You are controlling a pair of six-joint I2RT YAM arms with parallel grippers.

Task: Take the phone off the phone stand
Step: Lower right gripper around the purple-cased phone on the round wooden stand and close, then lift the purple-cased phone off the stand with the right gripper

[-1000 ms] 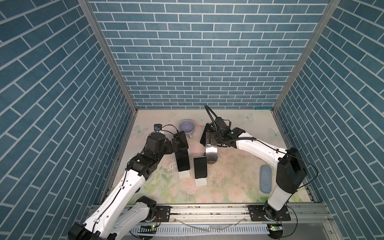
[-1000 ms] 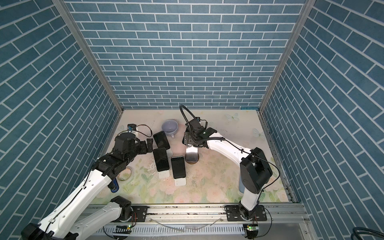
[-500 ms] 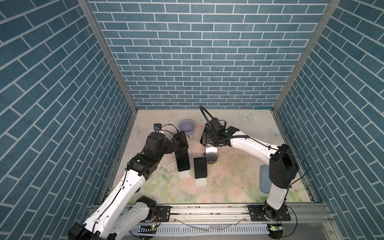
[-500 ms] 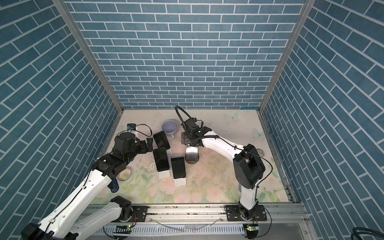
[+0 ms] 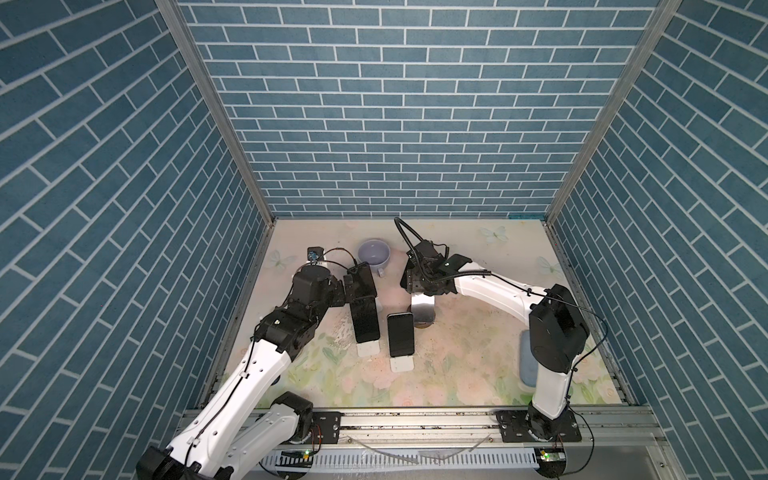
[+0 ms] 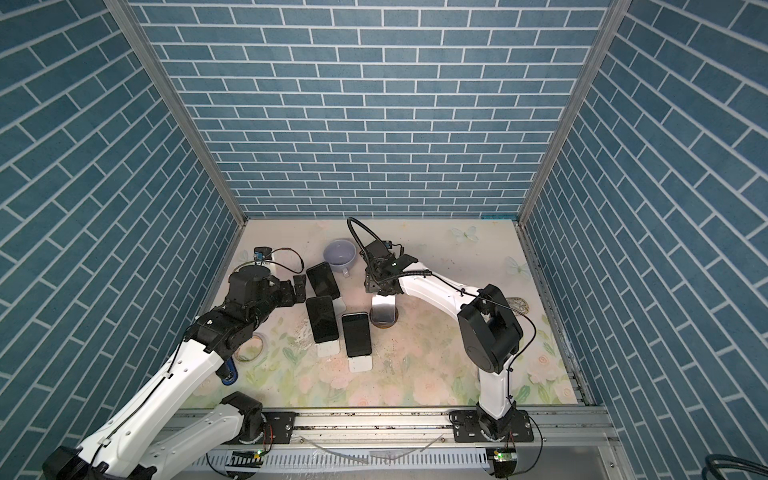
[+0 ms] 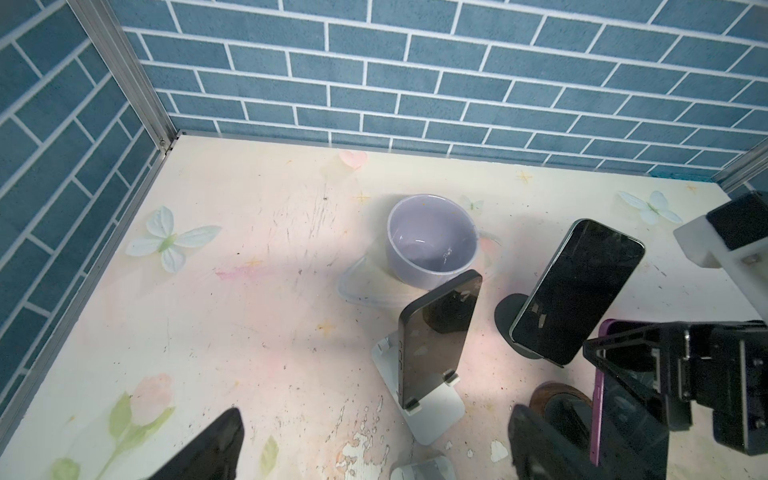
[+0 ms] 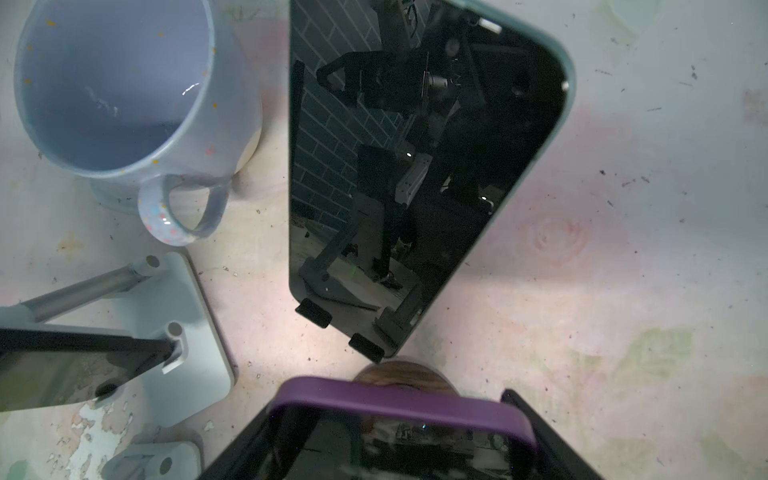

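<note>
A purple-cased phone (image 8: 399, 424) leans on a round wooden phone stand (image 8: 403, 374). My right gripper (image 8: 399, 444) is closing on its two long sides near the top edge. Both top views show this phone (image 5: 423, 308) (image 6: 383, 311) as a shiny slab under the right gripper (image 5: 419, 291) (image 6: 380, 293), with the stand (image 5: 424, 325) below it. The left wrist view catches the phone (image 7: 623, 415) beside the right gripper (image 7: 685, 365). My left gripper (image 7: 376, 453) (image 6: 297, 291) is open and empty, left of the phones.
Three dark phones (image 5: 365, 320) (image 5: 401, 340) lean on white stands (image 5: 368, 349). Another phone (image 5: 361, 280) sits on a black stand to the right of a lilac mug (image 5: 374, 251). A tape roll (image 6: 249, 347) lies under the left arm, and a pale blue object (image 5: 527, 357) behind the right arm.
My right gripper's jaws are closing from wide open onto the purple-cased phone, and the right arm's elbow has swung leftward. The left arm has not moved.
</note>
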